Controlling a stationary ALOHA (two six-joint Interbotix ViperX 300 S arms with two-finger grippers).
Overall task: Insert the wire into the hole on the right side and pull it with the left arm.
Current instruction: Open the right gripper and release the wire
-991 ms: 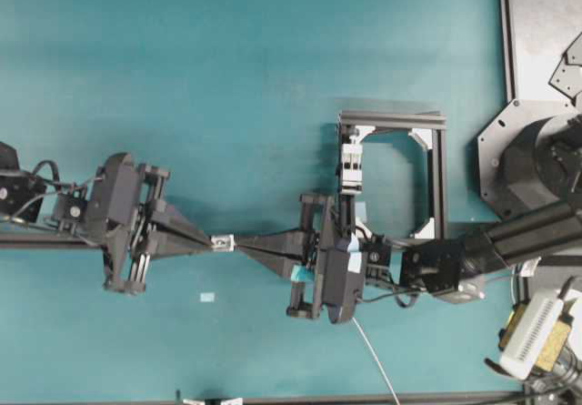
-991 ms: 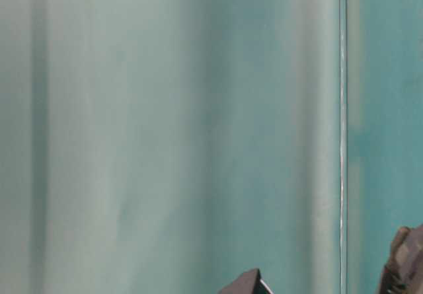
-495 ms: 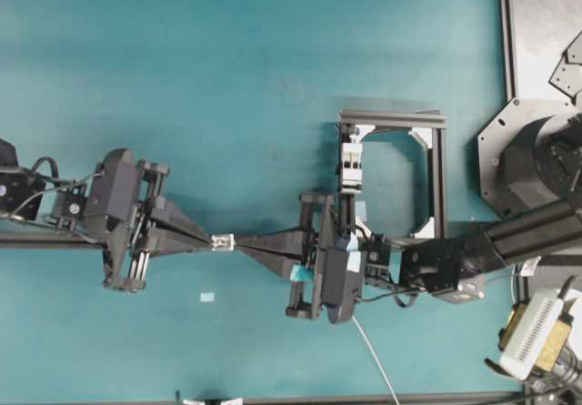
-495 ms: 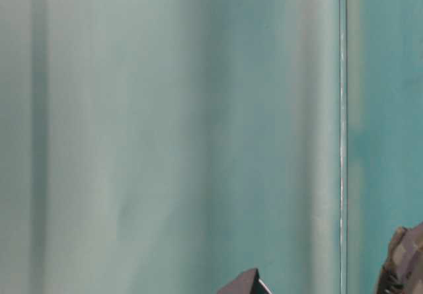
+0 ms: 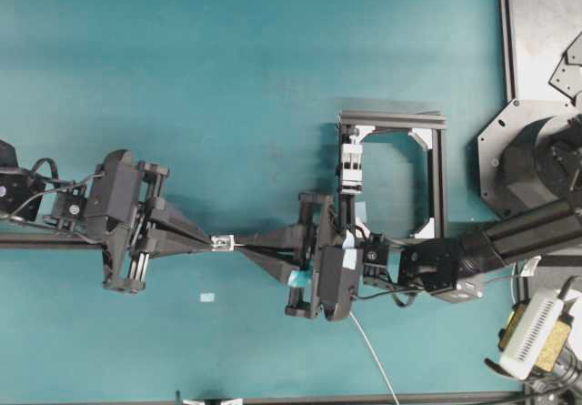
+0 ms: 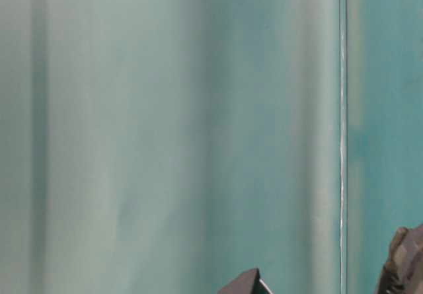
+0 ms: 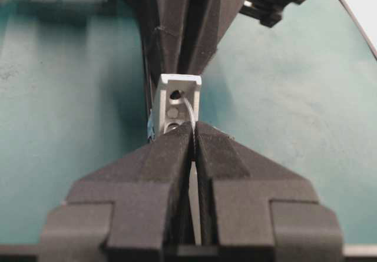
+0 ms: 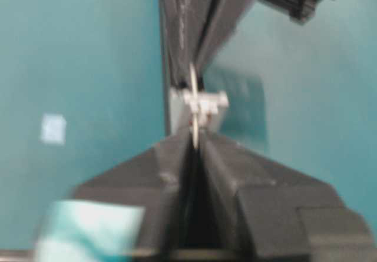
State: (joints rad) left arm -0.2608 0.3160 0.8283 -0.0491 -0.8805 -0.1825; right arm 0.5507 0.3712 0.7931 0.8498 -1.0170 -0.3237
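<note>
The small silvery block [image 5: 223, 241] sits between the two gripper tips on the teal table. In the left wrist view the block [image 7: 178, 106] shows the dark hole [image 7: 175, 95], and the thin wire [image 7: 188, 110] curves out of it into my left gripper [image 7: 193, 141], which is shut on it. From above, the left gripper [image 5: 211, 240] touches the block's left side. My right gripper [image 5: 244, 244] points at the block's right side with its fingers slightly parted. The right wrist view is blurred: the wire [image 8: 193, 129] runs between the parted tips of the right gripper [image 8: 196, 139] toward the block [image 8: 206, 102].
A black frame [image 5: 436, 177] with a white connector stands behind the right arm. A thicker white cable [image 5: 373, 359] trails toward the front edge. A small pale patch [image 5: 207, 297] lies in front of the block. The table-level view shows only dark gripper corners [image 6: 246, 284].
The right gripper's fingers have spread apart from shut. The left gripper stays shut on the wire. Both arms hold nearly the same place.
</note>
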